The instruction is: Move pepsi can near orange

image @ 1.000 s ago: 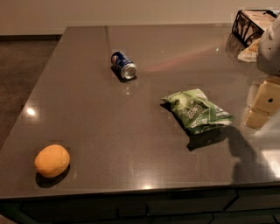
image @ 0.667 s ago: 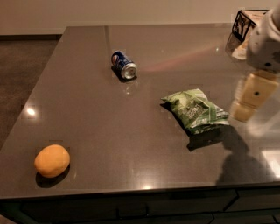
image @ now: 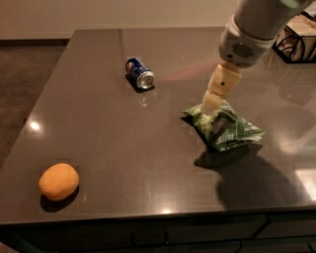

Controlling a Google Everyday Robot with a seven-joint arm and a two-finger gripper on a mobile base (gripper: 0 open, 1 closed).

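Open stretch of table [image: 113, 133] between pepsi can [image: 139, 72], lying toward the far edge, and orange [image: 59, 181] by the front left corner. Right of centre, tool [image: 212, 104] hanging just over the far end of green bag [image: 224, 126]. Low passes blocked there by the bag. At far right corner, wire basket [image: 296, 44] crowding the edge.

One camera, high above the near edge of the desk [image: 123, 148].
It looks down and away toward the far edge and wall [image: 123, 15], near enough that the desk fills the view; the gripper [image: 212, 104] hangs right of the middle.
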